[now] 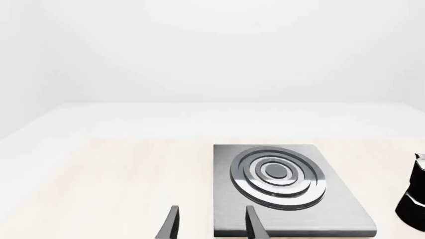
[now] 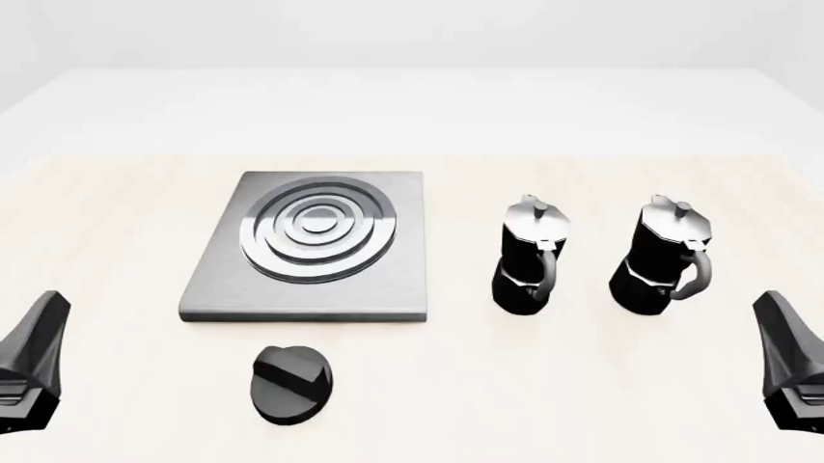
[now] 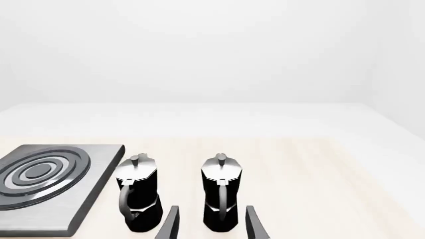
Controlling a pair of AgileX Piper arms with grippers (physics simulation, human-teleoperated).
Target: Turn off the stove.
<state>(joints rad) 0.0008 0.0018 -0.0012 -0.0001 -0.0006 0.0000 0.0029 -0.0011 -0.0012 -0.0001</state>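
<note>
- The left hand (image 2: 29, 371) is hovering low over the near left part of the counter (image 2: 103, 241), released, its two fingers (image 1: 171, 222) standing apart with nothing between them in the left wrist view.
- The right hand (image 2: 792, 371) is hovering over the near right part of the counter, also released, its fingers (image 3: 253, 222) spread wide and gripping nothing.
- The stove (image 2: 313, 246) is lying flat on the counter ahead of the left hand and off to that hand's right, its shiny ring burner (image 2: 318, 230) facing up.
- In the left wrist view the stove's near edge is showing just beyond the fingertips, one finger overlapping it in the picture; whether they are touching cannot be told there, though the front view is showing them apart.
- The knob (image 2: 292, 383) is sitting on the counter just in front of the stove's near edge, to the right of the left hand and apart from it, its raised ridge running at a slant.
- Two pots are standing upright ahead of the right hand and to its left: the left pot (image 2: 531, 255) nearer the stove, the right pot (image 2: 667, 257) just beside it, both with handles turned toward the hands.
- Neither hand is touching anything.
</note>
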